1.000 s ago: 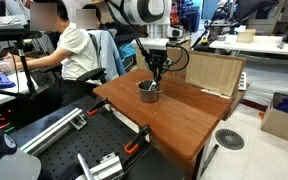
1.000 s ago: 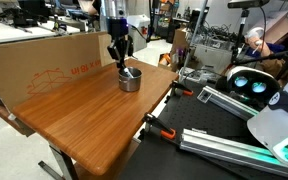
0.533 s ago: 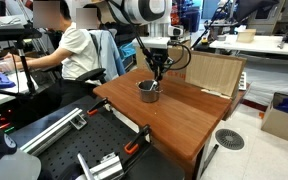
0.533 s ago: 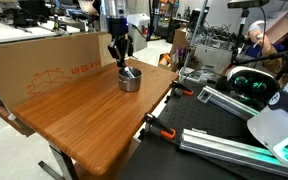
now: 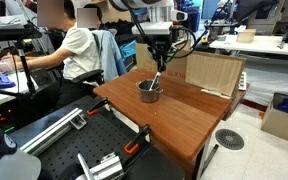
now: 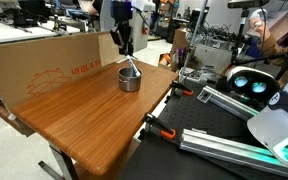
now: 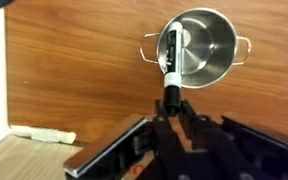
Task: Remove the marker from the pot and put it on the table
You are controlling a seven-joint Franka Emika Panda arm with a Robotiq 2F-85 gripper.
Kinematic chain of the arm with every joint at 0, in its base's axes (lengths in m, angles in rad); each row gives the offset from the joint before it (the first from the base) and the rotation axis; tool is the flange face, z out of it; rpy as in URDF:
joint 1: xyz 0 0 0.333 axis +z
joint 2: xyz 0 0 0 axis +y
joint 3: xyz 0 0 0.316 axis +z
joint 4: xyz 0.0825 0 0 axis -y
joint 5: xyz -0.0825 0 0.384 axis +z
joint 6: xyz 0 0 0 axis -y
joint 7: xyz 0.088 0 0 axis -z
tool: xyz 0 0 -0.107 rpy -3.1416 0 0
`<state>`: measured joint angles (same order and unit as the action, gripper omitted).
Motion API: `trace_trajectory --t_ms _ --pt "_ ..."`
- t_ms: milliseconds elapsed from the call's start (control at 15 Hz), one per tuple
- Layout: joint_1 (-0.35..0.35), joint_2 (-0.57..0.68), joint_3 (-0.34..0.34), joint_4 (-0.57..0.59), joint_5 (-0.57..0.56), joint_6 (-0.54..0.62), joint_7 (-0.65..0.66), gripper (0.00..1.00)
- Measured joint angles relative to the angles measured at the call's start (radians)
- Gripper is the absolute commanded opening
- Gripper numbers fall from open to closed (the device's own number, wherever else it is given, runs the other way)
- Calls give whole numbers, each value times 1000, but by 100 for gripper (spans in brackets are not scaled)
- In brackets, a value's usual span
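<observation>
Hanging from the claw (image 5: pixel 161 62), marker (image 5: pixel 157 78) slants — tip toward pot (image 5: pixel 148 94).

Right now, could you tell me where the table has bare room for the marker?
The table is bare from the pot to its opposite end, bordered by the cardboard sheet along one long edge. In the wrist view, bare wood lies beside the pot too. Crowded only at the pot, where the gripper holds the marker.

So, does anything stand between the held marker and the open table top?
Only the pot itself, directly below the marker in the gripper. Beside it the table shows bare wood.
</observation>
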<state>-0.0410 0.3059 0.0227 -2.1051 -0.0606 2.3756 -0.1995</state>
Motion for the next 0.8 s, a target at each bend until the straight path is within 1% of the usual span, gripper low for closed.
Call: trace_trajectory --t_ms 267,400,600,800 --pt "-44 -105 -25 -29 61 -40 -6 5" --pt "-68 -134 -46 -25 80 -66 -18 5" --pt "-95 -137 -74 2 118 -109 -48 5" --pt "-108 -99 -82 51 149 -155 -66 5"
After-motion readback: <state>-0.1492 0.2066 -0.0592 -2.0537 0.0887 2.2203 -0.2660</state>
